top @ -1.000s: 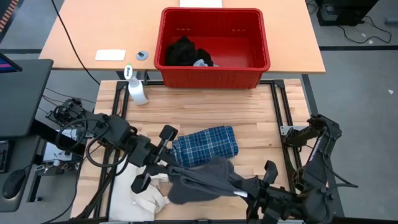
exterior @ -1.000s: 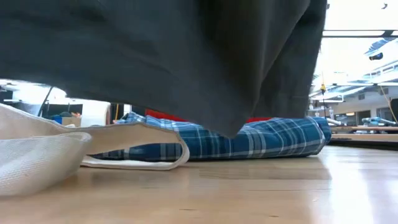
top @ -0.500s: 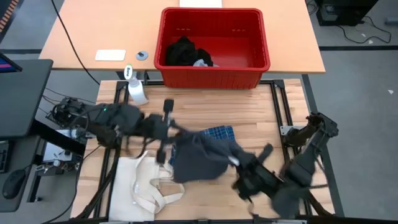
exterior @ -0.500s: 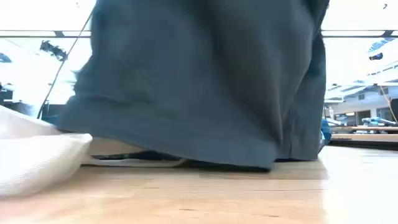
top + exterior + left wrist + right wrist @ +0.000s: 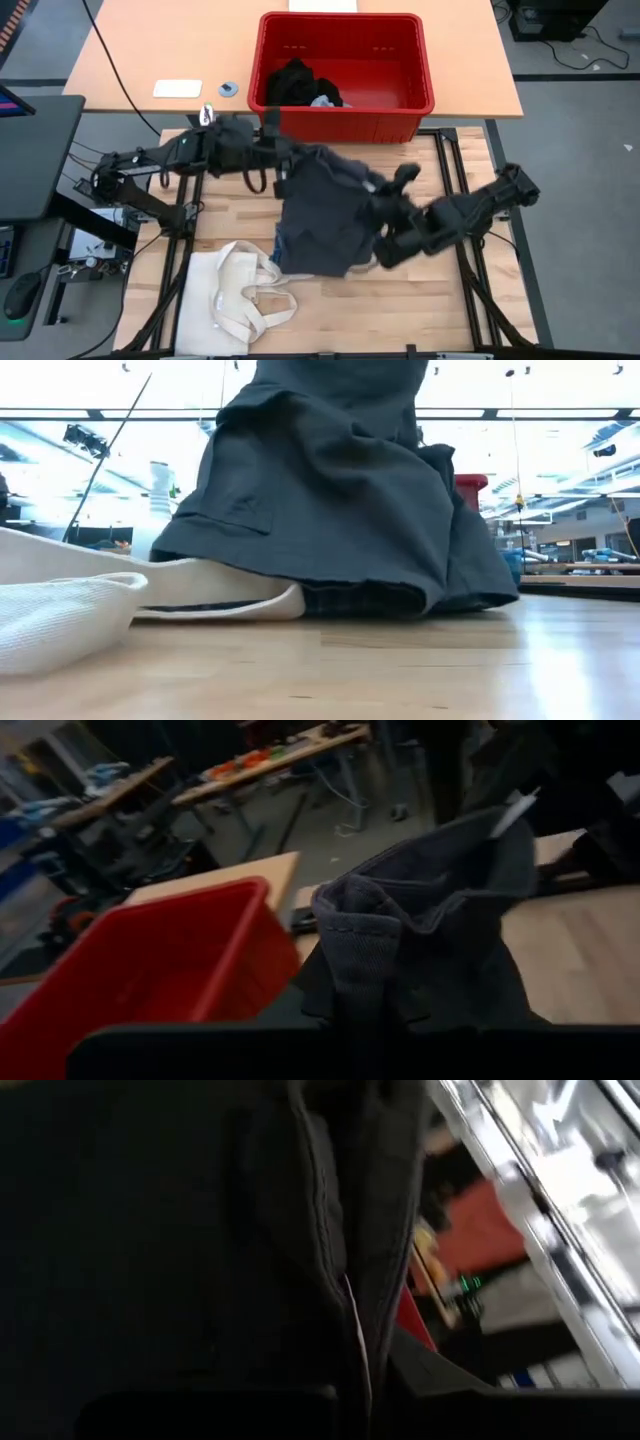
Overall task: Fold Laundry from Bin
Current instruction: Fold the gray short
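Laundry, high view: dark grey garment (image 5: 322, 212) hung stretched between left gripper (image 5: 283, 160) near the bin (image 5: 342, 118) and right gripper (image 5: 385, 205), both clamped on its top edge; spreading step.
Low view: hem (image 5: 330, 585) draped over plaid shirt (image 5: 362, 600) beside tote bag (image 5: 80, 600).
Wrist views: cloth bunched at each arm's fingers.
Next: probably carry it, still held up, toward the bin.

Both dark arms reach inward over the surface, the left gripper (image 5: 283, 158) extended from the left side with jaws clamped shut, the right gripper (image 5: 372, 205) angled in from the right, likewise clamped.
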Controlling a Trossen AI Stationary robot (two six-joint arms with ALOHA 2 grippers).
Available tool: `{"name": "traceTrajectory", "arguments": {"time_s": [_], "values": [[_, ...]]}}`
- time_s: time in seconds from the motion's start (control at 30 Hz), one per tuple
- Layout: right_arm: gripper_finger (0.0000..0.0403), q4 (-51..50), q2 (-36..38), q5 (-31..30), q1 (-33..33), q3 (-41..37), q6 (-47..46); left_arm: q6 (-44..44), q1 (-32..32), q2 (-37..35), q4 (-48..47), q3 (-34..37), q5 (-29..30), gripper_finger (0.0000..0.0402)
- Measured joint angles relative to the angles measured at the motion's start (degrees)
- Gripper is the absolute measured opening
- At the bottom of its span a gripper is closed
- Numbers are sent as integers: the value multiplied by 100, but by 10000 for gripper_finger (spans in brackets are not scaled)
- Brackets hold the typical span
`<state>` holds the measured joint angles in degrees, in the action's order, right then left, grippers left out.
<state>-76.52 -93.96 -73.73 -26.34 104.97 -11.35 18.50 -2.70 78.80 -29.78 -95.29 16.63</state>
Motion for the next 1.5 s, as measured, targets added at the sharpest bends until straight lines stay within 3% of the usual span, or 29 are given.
{"name": "traceTrajectory", "arguments": {"time_s": [0.17,0.37,0.53,0.9,1.1,1.2,1.27,1.37,1.5], "values": [[30,-66,349,-155,792,0,188,273,-709,36,231,2,-247,25],[31,494,390,601,1766,-2,1222,194,-1289,206,210,7,-477,25],[32,406,149,1073,2290,-2,1472,94,-1392,344,-154,7,-493,25],[39,859,134,2014,2757,-455,1519,121,-1390,380,-795,47,-604,25],[119,609,151,1945,2808,-517,1651,-5,-1424,442,-771,185,-572,25],[168,259,209,1408,2687,-389,1089,-163,-1498,483,-766,188,-556,25],[191,122,335,1411,2549,-304,716,-348,-1600,508,-778,190,-561,25],[211,-110,565,1810,2356,-291,136,-592,-1760,516,-832,199,-580,25],[215,-144,697,3278,2255,-487,-579,-679,-1825,516,-830,199,-580,25]]}}
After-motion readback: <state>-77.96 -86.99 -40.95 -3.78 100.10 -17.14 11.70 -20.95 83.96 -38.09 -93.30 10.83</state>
